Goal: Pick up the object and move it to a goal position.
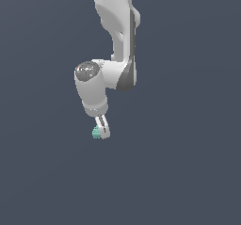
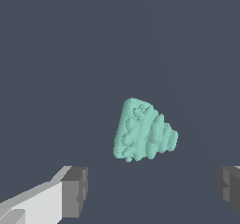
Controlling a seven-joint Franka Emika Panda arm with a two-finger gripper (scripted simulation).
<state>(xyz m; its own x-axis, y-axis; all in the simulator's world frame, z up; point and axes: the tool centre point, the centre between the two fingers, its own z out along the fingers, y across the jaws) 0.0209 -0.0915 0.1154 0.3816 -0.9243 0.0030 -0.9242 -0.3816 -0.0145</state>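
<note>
The object (image 2: 143, 131) is a small mint-green lumpy blob with a bumpy surface, lying on the dark grey floor. In the exterior view the object (image 1: 96, 133) shows right at the tips of the white arm's gripper (image 1: 102, 132), which points down at it. In the wrist view my gripper (image 2: 152, 190) is open; its grey pads (image 2: 75, 190) stand wide apart on either side of the object and do not touch it. The object lies ahead of the fingertips, roughly centred in the gap.
The dark grey floor (image 1: 179, 172) is plain and flat all around. The white arm (image 1: 117, 40) rises above the gripper to the exterior view's top edge.
</note>
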